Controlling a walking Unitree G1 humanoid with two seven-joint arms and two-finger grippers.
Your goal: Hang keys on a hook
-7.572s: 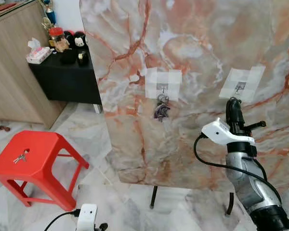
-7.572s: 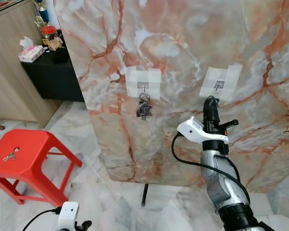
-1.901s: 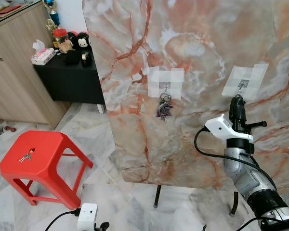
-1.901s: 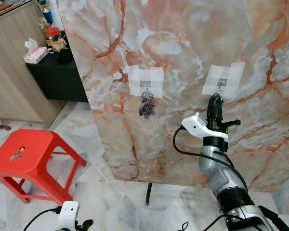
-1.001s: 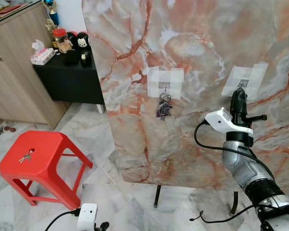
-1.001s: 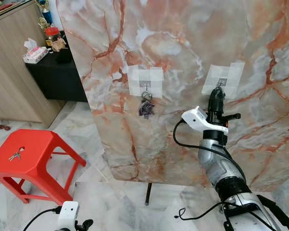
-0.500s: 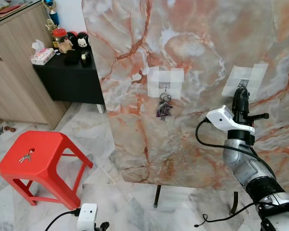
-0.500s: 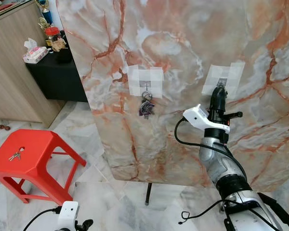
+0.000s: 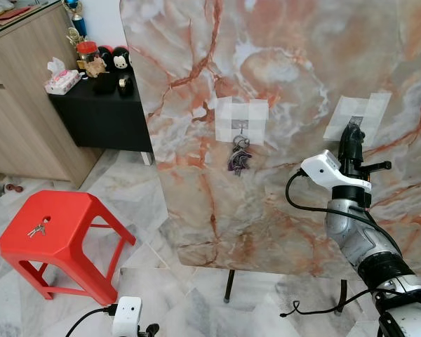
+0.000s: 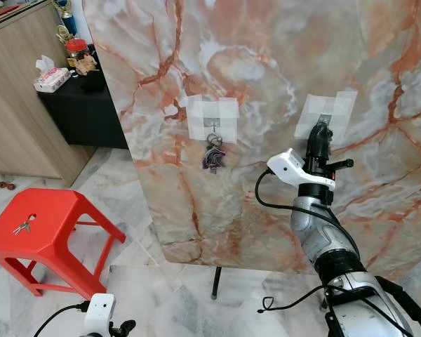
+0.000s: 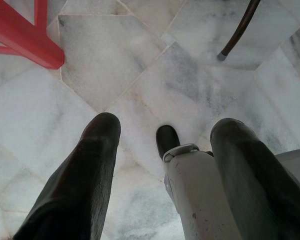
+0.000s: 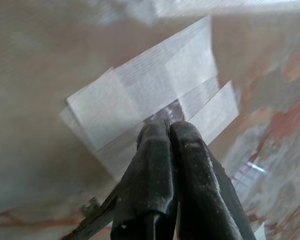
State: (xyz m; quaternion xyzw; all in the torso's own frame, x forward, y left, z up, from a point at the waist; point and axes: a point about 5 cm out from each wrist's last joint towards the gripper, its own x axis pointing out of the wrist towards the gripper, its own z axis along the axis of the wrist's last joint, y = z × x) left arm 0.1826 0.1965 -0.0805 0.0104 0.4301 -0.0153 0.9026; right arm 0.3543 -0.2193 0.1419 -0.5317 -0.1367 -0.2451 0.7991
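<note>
A tall marble panel [image 9: 281, 84] carries two taped hooks. From the left hook [image 9: 241, 128] hangs a bunch of keys [image 9: 238, 160]. My right gripper [image 9: 351, 132] is raised upright with its tips right at the right hook [image 10: 321, 125]. In the right wrist view its fingers [image 12: 190, 150] press together against the tape, with a small metal glint at their tips; I cannot tell whether that is the hook or something held. Another set of keys [image 9: 35, 229] lies on the red stool [image 9: 70, 217]. My left gripper [image 11: 165, 127] hangs low over the floor, open.
A black side cabinet [image 9: 98, 116] with a tissue box [image 9: 62, 82] and ornaments stands behind the stool, next to a wooden cupboard [image 9: 21, 126]. The panel rests on thin dark legs [image 9: 228, 284]. A black cable [image 9: 316, 305] trails from my right arm.
Over the last two seconds my right gripper has risen and moved in until its tips reach the right hook. The keys on the left hook and on the stool have stayed put.
</note>
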